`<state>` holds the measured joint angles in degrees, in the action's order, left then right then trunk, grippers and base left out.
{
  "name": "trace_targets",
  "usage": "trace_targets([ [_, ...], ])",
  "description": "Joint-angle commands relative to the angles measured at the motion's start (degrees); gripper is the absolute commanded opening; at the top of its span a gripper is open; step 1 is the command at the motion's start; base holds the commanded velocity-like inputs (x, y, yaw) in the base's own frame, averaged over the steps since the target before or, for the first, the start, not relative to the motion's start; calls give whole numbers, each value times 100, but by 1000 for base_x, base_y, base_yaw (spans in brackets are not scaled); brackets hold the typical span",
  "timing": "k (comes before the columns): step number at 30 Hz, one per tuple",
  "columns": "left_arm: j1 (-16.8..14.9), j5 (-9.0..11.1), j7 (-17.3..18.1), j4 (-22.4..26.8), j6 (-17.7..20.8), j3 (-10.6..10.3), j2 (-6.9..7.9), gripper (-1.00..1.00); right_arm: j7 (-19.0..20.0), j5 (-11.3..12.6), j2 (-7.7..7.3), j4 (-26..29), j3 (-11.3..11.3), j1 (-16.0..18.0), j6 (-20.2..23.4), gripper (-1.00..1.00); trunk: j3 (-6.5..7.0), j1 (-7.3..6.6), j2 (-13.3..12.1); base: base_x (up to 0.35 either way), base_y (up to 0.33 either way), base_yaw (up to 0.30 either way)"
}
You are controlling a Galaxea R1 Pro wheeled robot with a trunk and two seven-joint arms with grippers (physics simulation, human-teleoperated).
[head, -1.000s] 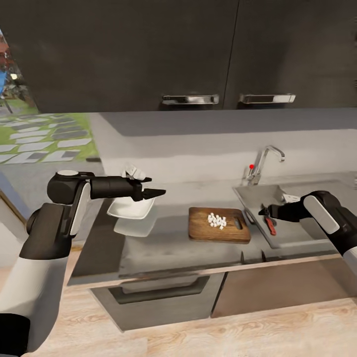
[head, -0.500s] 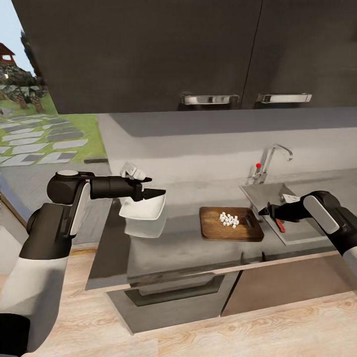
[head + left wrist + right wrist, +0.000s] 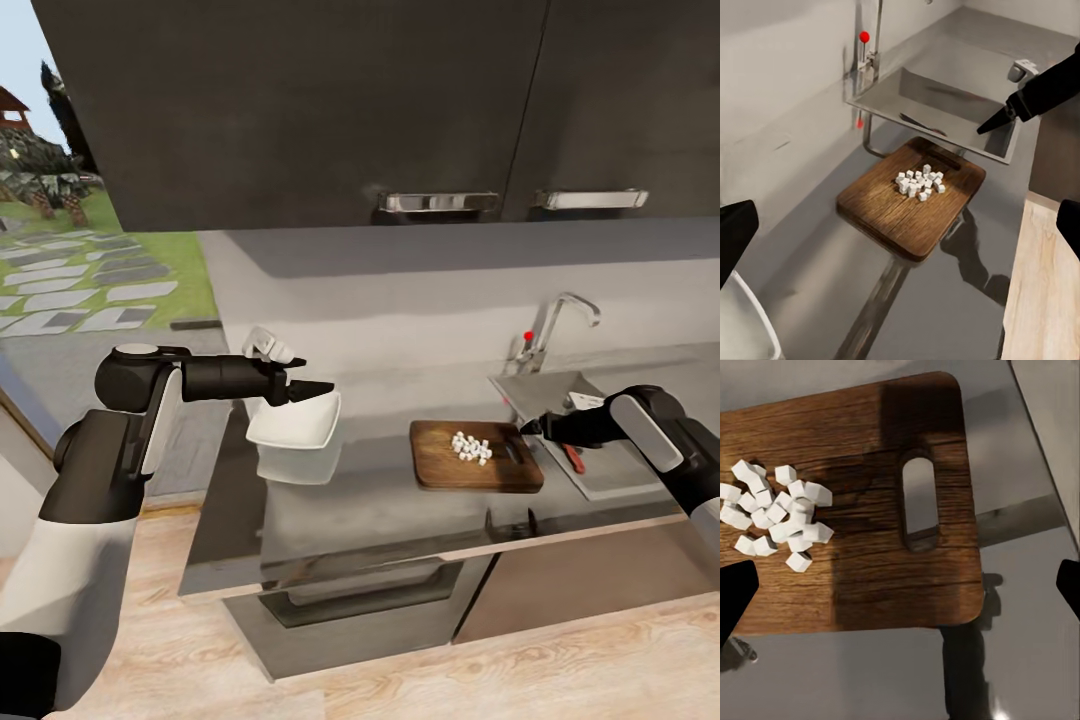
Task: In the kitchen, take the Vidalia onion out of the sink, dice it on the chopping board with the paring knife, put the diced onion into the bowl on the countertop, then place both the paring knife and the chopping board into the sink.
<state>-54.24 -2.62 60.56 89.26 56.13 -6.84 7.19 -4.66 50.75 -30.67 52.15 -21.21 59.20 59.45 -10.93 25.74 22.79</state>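
Two empty grippers, both spread: right gripper (image 3: 528,428) poised above board (image 3: 440,470) slot end, diced onion (image 3: 470,447) just beyond, left gripper (image 3: 318,387) farther off, over bowl (image 3: 293,428).

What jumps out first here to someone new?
The diced onion, a white heap mid chopping board on the grey countertop beside the sink. The left gripper hovers over the white bowl; the right gripper hangs open above the board's slot end.
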Motion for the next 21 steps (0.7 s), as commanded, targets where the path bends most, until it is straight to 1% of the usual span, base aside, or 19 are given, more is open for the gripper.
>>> trace_targets([
  [1, -7, -28, 35, 3, 38, -2, 2, 100, -50, 53, -6, 5, -36, 9, 7, 100, -13, 5, 13, 56, 49, 0],
  [4, -7, -28, 35, 3, 36, -2, 2, 100, -47, 51, -6, 5, -133, 9, 6, 100, -13, 5, 13, 32, 28, 0],
  [8, -7, -28, 35, 3, 33, -2, 2, 100, -42, 44, -8, 5, -389, 7, 4, 100, -13, 5, 13, 10, 9, 0],
  [10, -7, -28, 35, 4, 36, -2, 2, 100, -38, 42, -9, 5, -564, 10, -4, 100, -13, 5, 13, 3, 3, 0],
  [12, -7, -28, 35, 4, 37, -2, 2, 100, -36, 41, -9, 5, -655, 10, -8, 100, -13, 5, 13, 2, 1, 0],
  [14, -7, -28, 35, 4, 38, -2, 2, 100, -34, 41, -9, 5, -703, 10, -13, 100, -13, 5, 13, 1, 0, 0],
  [21, -7, -28, 35, 3, 36, -2, 2, 100, -33, 36, -9, 5, -747, 10, -10, 100, -13, 5, 13, 23, 18, 0],
])
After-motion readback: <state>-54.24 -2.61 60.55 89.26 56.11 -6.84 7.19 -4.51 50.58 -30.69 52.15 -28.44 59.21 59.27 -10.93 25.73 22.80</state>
